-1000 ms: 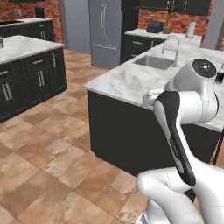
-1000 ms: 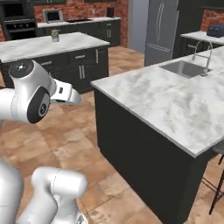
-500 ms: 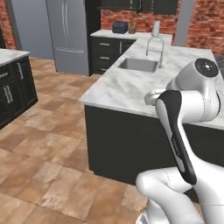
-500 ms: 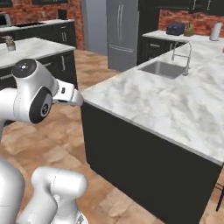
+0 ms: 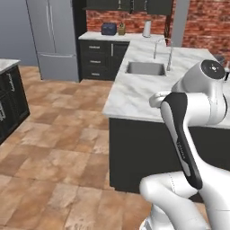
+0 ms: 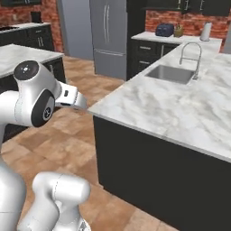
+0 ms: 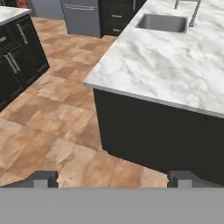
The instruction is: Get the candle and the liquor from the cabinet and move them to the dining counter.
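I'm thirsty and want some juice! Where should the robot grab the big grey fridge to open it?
Probably one of the two long handles where the fridge doors meet. Each is a thin upright bar, so come straight from the front with one finger on each side of it. The gripper is open, across the floor from the fridge.

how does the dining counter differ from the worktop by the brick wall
The dining counter is long, joins the worktop at its far end and has an inset sink with a faucet. The worktop is shorter, runs against the brick wall and carries a toaster. Both have white veined marble tops on dark bases.
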